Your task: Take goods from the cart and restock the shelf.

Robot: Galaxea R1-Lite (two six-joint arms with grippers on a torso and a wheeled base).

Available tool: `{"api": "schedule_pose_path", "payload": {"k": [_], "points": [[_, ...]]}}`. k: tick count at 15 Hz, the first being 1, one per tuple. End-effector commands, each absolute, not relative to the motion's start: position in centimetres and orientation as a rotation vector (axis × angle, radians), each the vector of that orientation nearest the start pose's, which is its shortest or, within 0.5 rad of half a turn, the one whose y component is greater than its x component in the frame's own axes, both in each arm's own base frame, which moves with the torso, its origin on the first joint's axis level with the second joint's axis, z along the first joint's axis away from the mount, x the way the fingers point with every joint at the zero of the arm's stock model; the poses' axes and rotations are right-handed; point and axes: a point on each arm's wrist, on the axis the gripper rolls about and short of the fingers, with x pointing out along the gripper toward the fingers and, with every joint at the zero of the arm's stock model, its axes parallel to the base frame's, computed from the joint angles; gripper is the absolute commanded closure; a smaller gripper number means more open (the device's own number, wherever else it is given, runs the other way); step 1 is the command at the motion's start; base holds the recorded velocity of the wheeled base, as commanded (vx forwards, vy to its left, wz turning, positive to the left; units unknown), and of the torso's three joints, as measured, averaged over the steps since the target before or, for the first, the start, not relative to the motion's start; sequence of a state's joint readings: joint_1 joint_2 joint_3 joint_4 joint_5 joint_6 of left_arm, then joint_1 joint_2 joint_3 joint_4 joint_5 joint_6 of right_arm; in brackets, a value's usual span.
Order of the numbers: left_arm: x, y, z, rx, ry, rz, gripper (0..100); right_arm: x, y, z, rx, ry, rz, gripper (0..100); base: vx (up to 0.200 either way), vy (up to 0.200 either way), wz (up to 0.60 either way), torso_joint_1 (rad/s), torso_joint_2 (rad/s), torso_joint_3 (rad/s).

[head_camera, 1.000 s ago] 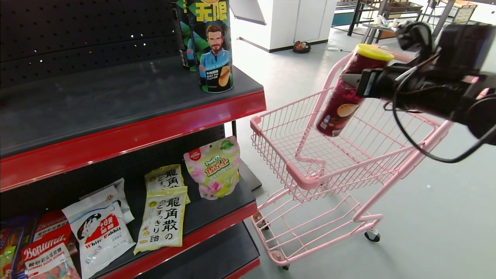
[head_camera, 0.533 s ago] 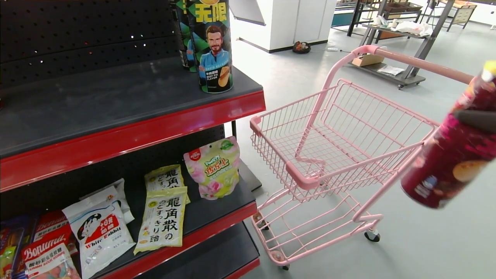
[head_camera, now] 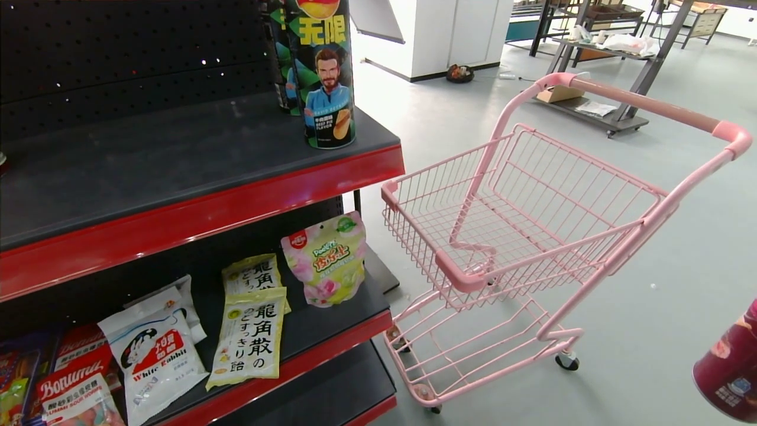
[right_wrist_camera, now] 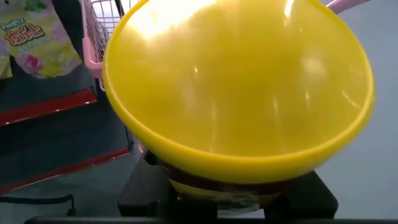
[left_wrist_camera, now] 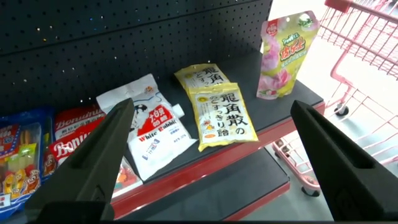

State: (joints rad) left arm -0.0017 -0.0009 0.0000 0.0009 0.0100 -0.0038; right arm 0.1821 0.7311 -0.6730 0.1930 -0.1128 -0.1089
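Broadly, the shelf (head_camera: 148, 160) takes up the robot's left side. Its dark top deck is mostly bare behind the red lip, which makes it the likely place for new stock. The pink cart (head_camera: 458, 275) stands just beside the shelf's end with its handle turned away from it, so I judge the carry from basket to deck to be short.

At the deck's right corner a tall can (head_camera: 324, 77) stands upright near the edge. It probably sets the row for anything of the same shape.

The task's thing in hand is the maroon can (head_camera: 730, 378). It sits low on the robot's right, tilted, outside the cart and well apart from the shelf. In the right wrist view its yellow lid (right_wrist_camera: 239, 93) faces the camera. The right gripper (right_wrist_camera: 227, 193) has its dark fingers (right_wrist_camera: 143, 186) pinching the body just below the lid. That grip leaves the base free, which should suit setting the can down upright.

On the lower shelf the flat bags lie face up: a white bag (head_camera: 157, 355) and yellow bags (head_camera: 248, 337), while a pink-and-green pouch (head_camera: 325, 260) stands upright at the right end.

The left gripper (left_wrist_camera: 211, 104) hangs before this lower shelf. Its fingers (left_wrist_camera: 93, 162) are spread wide with nothing between them, so this arm is free.
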Motion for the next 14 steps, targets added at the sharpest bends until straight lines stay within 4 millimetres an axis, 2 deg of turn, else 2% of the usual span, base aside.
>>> {"api": "schedule_pose_path", "payload": {"k": [1, 6, 10, 14], "points": [[-2.3, 0.0, 7.5, -0.005, 0.0, 0.009, 0, 5.2, 0.7, 24.0, -0.147, 0.236, 0.082, 100, 0.0, 0.0, 0.0, 0.09, -0.38, -0.281], [-2.3, 0.0, 7.5, -0.005, 0.0, 0.009, 0, 5.7, 0.8, 24.2, -0.151, 0.244, 0.095, 100, 0.0, 0.0, 0.0, 0.128, -0.48, -0.346], [-2.3, 0.0, 7.5, -0.005, 0.0, 0.009, 0, 6.9, 1.1, 24.5, -0.169, 0.225, 0.104, 100, 0.0, 0.0, 0.0, 0.179, -0.54, -0.369], [-2.3, 0.0, 7.5, -0.005, 0.0, 0.009, 0, 7.0, 1.1, 24.5, -0.185, 0.225, 0.133, 100, 0.0, 0.0, 0.0, 0.205, -0.59, -0.378]]}}
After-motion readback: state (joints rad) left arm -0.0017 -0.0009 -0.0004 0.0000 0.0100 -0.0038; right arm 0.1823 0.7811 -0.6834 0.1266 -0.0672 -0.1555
